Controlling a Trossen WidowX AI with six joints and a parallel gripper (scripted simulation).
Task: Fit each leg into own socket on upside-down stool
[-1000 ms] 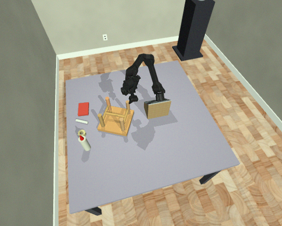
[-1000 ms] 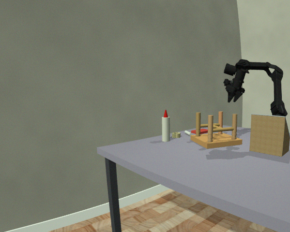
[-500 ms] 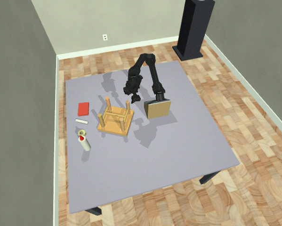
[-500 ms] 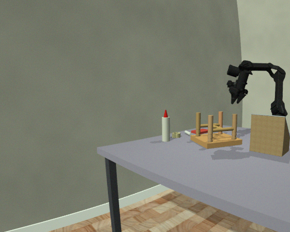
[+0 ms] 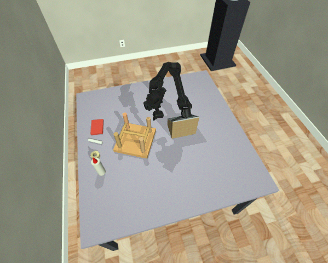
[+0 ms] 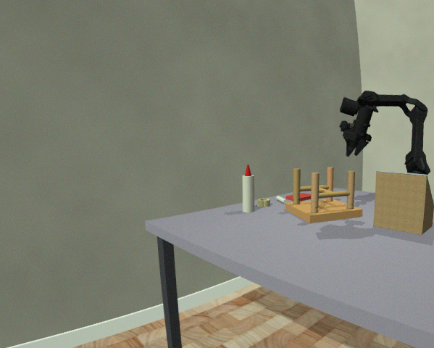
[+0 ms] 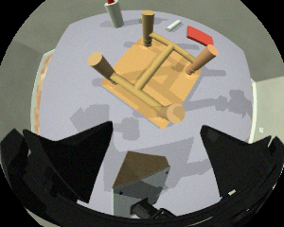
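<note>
The wooden stool lies upside down with its seat (image 5: 132, 148) (image 6: 323, 216) (image 7: 179, 86) flat on the grey table (image 5: 164, 198) (image 6: 284, 247). Four legs stand upright at the seat's corners, joined by rungs: one leg (image 5: 124, 119) (image 6: 330, 178) (image 7: 205, 59) at the back, a second (image 5: 148, 123) (image 6: 351, 188) (image 7: 174, 113), a third (image 5: 116, 139) (image 6: 296, 185) (image 7: 148, 23), and another (image 5: 142, 144) (image 6: 314, 191) (image 7: 99, 63). My gripper (image 5: 157, 114) (image 6: 355, 151) (image 7: 160, 128) is open and empty. It hangs high above the table, to the right of the stool and apart from it.
The arm's wooden base block (image 5: 183, 127) (image 6: 400, 204) (image 7: 138, 173) stands right of the stool. Left of the stool lie a red flat block (image 5: 96, 126) (image 6: 301, 196) (image 7: 201, 36), a white stick (image 5: 95, 141) (image 7: 174, 25), a tape ring (image 5: 95, 154) (image 6: 263, 202) and a glue bottle (image 5: 98, 166) (image 6: 248, 193) (image 7: 114, 11).
</note>
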